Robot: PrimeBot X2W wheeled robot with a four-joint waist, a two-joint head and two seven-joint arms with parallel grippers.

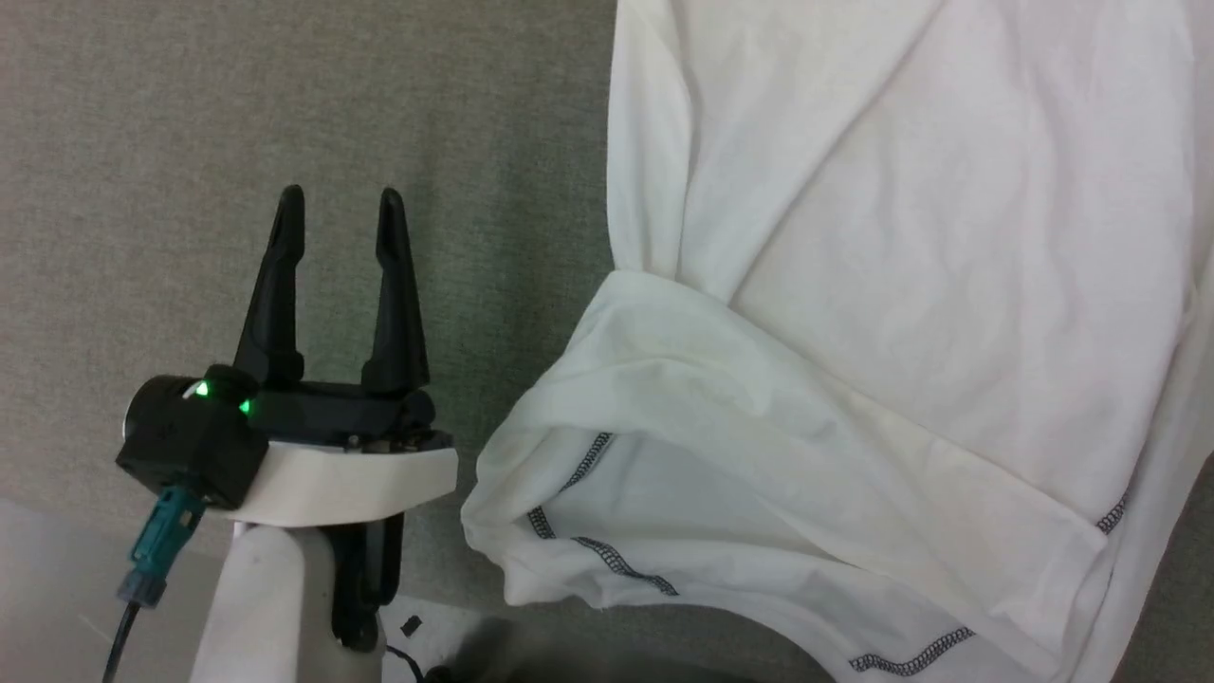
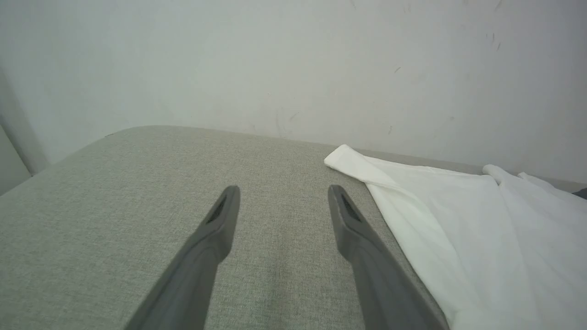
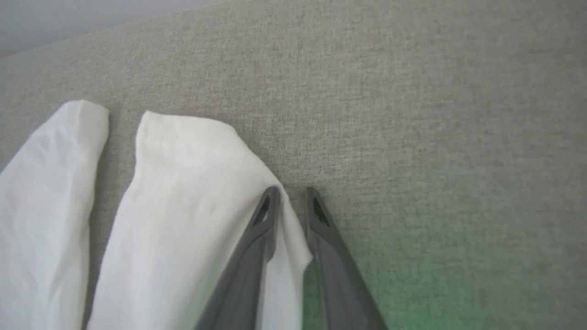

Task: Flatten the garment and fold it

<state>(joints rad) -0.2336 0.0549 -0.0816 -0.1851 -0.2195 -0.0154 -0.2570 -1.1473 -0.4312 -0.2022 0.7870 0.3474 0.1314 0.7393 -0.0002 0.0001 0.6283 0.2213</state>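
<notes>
White shirt [image 1: 901, 237] lies rumpled across the right of the head view on grey upholstery [image 1: 142, 142]. Right gripper [image 3: 292, 195] pinches its edge, fingers nearly closed; left gripper [image 1: 339, 204], lower left, gapes empty. Flattening likely calls for a slow outward pull, keeping the tension even.

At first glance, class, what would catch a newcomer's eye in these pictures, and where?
A rumpled white T-shirt sprawls across the right of the head view on a grey cloth surface. The left end effector stands open at lower left, apart from it; the right end effector pinches a fold of its edge.
</notes>
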